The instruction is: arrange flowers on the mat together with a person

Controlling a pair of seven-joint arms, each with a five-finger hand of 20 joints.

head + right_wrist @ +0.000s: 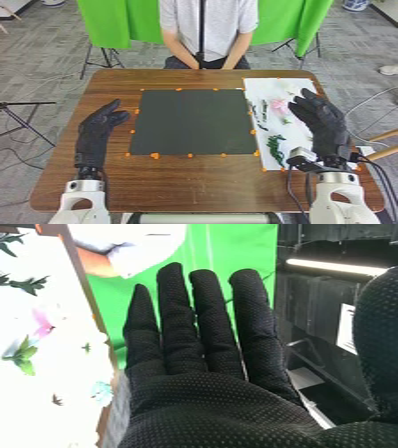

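Note:
My right hand (322,120) is over the right side of the white sheet (258,90), where a pink flower (279,105), green stems (276,145) and smaller sprigs lie. In the right wrist view the right hand (213,399) is open with straight fingers, holding nothing; beside it are a pink blossom (42,323), green leaves (24,355) and a pale blue flower (102,393). My left hand (98,129) hovers open left of the dark mat (193,122), with nothing in it. The mat is bare.
Orange markers edge the mat and the sheet on the brown table (204,187). At the far side a person sits with hands low by the lap, off the mat. A green cloth (107,22) hangs on stands behind.

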